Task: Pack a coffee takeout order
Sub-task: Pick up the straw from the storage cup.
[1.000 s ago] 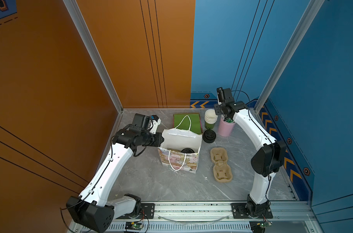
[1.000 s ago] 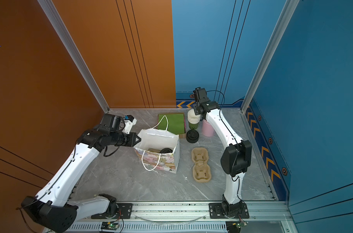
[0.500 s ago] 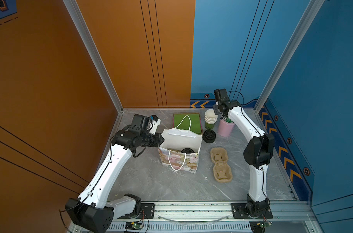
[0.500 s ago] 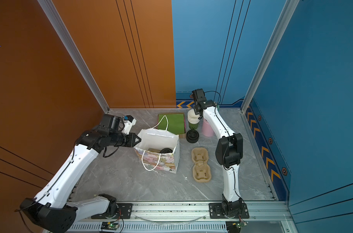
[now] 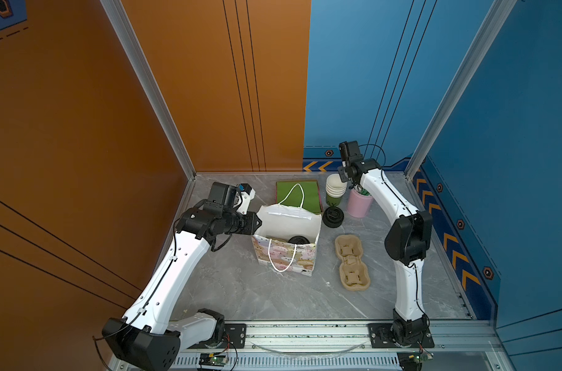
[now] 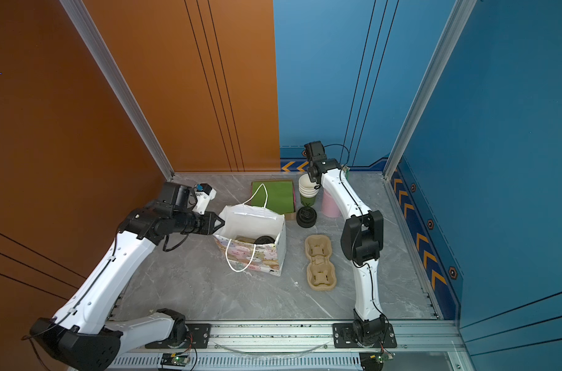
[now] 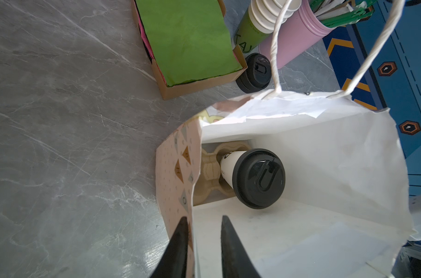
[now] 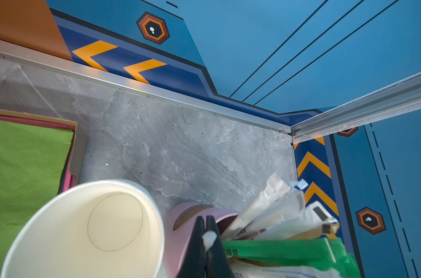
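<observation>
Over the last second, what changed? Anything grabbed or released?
The right arm's elbow swung inward, and the right gripper over the pink tin closed. Its jaws now pinch what looks like a white straw wrapper. The left gripper stayed at the paper bag, jaws either side of its wall. The bag, the lidded cup inside it and the spare pulp carrier did not move.

Green napkin (image 7: 185, 41); black lid (image 7: 258, 178); white cup (image 7: 228, 166); pink tin (image 5: 358, 205); white straw (image 8: 209, 238).

A small white paper cup (image 7: 228, 168), capped with its black lid (image 7: 258, 178), sits inside the paper bag (image 7: 325, 154). The green napkin (image 7: 188, 38) lies flat in a cardboard tray (image 7: 200, 86).
</observation>
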Motion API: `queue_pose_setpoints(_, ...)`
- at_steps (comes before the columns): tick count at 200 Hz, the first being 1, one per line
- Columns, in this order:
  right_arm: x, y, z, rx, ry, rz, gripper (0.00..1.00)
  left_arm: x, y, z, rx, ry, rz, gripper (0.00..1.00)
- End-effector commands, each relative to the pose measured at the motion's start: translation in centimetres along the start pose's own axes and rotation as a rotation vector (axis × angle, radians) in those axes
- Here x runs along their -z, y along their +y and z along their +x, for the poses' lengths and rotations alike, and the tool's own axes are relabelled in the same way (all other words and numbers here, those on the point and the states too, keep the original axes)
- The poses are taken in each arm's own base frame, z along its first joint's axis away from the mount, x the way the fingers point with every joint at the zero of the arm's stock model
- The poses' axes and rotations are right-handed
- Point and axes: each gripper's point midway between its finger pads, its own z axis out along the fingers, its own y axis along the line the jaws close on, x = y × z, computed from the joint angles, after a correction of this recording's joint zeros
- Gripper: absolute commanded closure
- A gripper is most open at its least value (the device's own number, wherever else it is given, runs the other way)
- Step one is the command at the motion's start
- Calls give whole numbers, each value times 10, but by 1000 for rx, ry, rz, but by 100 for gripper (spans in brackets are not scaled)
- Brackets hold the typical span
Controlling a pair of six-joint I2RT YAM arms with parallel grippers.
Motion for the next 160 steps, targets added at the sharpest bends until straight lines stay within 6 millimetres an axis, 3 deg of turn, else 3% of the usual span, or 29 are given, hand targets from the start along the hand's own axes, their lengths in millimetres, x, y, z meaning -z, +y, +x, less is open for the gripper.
queue_pose_setpoints(1,27,-15,-17,7,-49,28,100,3,0,1,-11,-12,6,74)
queue_pose_setpoints(29,45,-17,-27,12,-83,28,100,3,0,1,-10,-13,6,73)
queue_pose_setpoints(31,56,-23,-32,1,-105,31,100,3,0,1,-9,-13,6,73)
queue_pose_setpoints(37,65,-26,-37,-8,-125,29,100,3,0,1,-10,-15,5,73)
queue_pose_setpoints(160,191,-63,-83,-118,-378,-27,100,7,0,-1,-12,-27,-2,63)
